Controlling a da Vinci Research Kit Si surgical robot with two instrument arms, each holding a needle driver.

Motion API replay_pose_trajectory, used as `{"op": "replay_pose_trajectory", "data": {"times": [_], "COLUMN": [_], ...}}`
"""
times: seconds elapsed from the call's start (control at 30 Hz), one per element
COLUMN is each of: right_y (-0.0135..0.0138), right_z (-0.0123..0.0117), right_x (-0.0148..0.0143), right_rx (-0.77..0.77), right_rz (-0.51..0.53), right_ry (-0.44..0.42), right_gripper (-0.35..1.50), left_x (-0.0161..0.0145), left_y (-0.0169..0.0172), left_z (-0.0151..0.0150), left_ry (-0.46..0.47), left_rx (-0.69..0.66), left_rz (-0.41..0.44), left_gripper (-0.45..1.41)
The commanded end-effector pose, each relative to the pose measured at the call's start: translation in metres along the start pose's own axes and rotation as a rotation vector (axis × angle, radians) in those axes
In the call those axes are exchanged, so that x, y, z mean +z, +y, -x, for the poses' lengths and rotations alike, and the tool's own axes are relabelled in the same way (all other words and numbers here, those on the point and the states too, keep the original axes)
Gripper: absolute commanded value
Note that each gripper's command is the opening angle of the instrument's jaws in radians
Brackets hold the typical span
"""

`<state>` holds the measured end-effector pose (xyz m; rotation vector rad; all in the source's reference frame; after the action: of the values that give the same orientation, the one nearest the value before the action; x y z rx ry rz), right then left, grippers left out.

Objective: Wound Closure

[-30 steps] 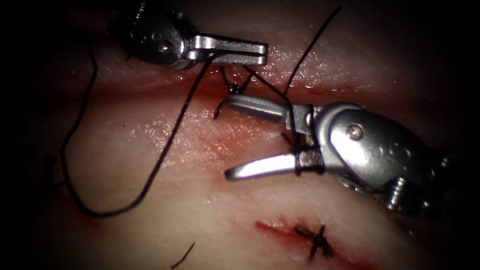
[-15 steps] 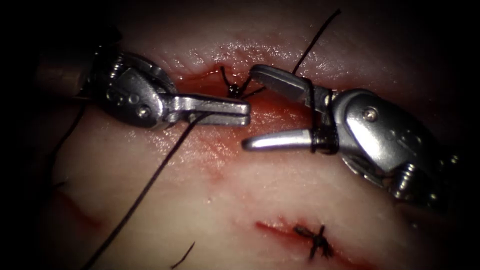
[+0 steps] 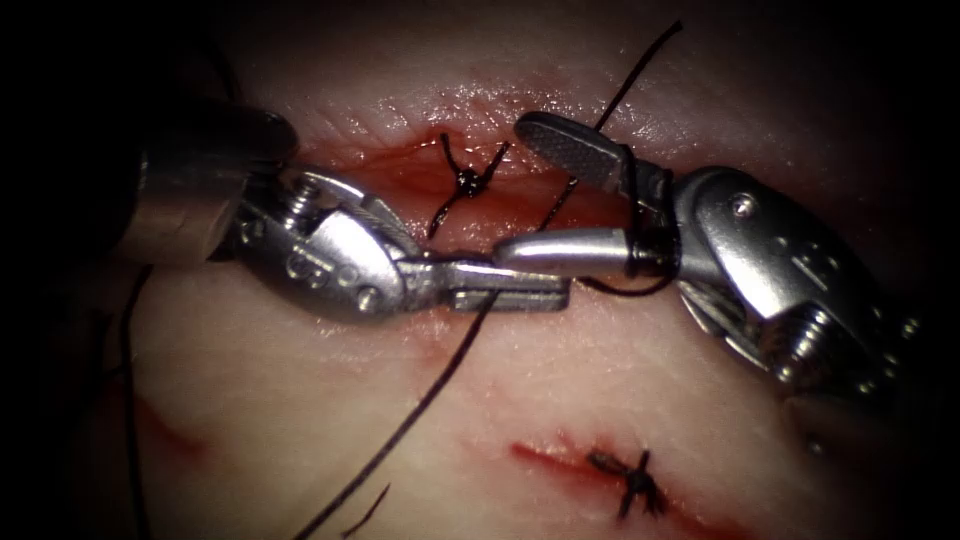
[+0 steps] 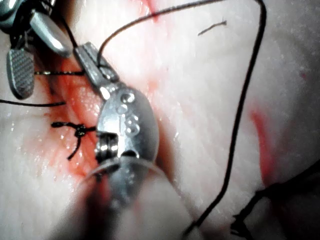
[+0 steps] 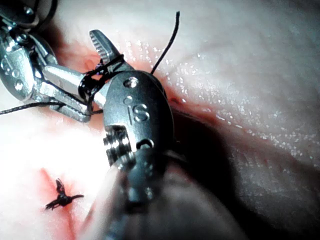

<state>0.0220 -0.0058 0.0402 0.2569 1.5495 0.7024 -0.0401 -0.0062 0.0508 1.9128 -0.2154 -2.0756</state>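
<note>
Left tool point(image 3: 520, 290): jaws clenched on the thread point(image 3: 420, 400), tip pointing right along the cut point(image 3: 400, 170). Right tool point(image 3: 540, 190): jaws spread, gripping nothing, thread looped around them, lower tip touching the left tool's tip. Knot point(image 3: 466, 182) sits just above both, mid-tissue point(image 3: 560, 400). Can't locate the needle.

Both silver steel tools: left tool point(image 3: 500, 288) smooth-jawed, right tool point(image 3: 545, 195) with cross-hatched jaw, wrist stamped "IS".
</note>
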Motion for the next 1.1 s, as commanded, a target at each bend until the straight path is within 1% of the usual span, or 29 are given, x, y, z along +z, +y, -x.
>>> {"op": "replay_pose_trajectory", "data": {"times": [0.03,0.1,0.17,0.3,0.33,0.43,0.6,0.8,0.97,1.1], "right_y": [0.0005,0.0008,0.0012,0.002,0.0024,0.0031,0.004,0.006,0.0066,0.0068], "right_z": [0.0003,0.0004,0.0004,0.0002,0.0002,0.0003,0.001,0.0023,0.0022,0.0019], "right_x": [0.0006,0.0,-0.0008,-0.0023,-0.0027,-0.0031,-0.0033,-0.0037,-0.0035,-0.0031], "right_rx": [-0.008,-0.02,-0.026,-0.03,-0.031,-0.035,-0.012,0.068,0.081,0.085], "right_rz": [0.032,0.094,0.158,0.247,0.276,0.312,0.356,0.419,0.417,0.414], "right_ry": [-0.015,-0.072,-0.096,-0.119,-0.123,-0.128,-0.14,-0.134,-0.126,-0.117], "right_gripper": [0.88,0.88,0.89,0.91,0.93,0.98,0.99,0.99,1.04,1.04], "left_x": [0.001,0.0016,0.0022,0.0032,0.0035,0.004,0.0043,0.0037,0.0034,0.0033], "left_y": [0.0001,0.0004,0.0004,-0.0004,-0.0011,-0.0024,-0.0035,-0.0047,-0.0053,-0.0057], "left_z": [0.0003,-0.0006,-0.0014,-0.0023,-0.0022,-0.0015,-0.0004,0.0015,0.002,0.0019], "left_ry": [-0.005,-0.022,-0.032,-0.028,-0.025,-0.025,-0.021,-0.021,-0.017,-0.015], "left_rx": [0.004,0.019,0.026,0.021,0.016,0.008,0.003,0.0,-0.004,-0.009], "left_rz": [0.004,0.011,0.011,0.011,0.009,0.003,0.001,-0.001,0.0,-0.001], "left_gripper": [-0.45,-0.45,-0.45,-0.45,-0.45,-0.45,-0.45,-0.45,-0.45,-0.45]}}
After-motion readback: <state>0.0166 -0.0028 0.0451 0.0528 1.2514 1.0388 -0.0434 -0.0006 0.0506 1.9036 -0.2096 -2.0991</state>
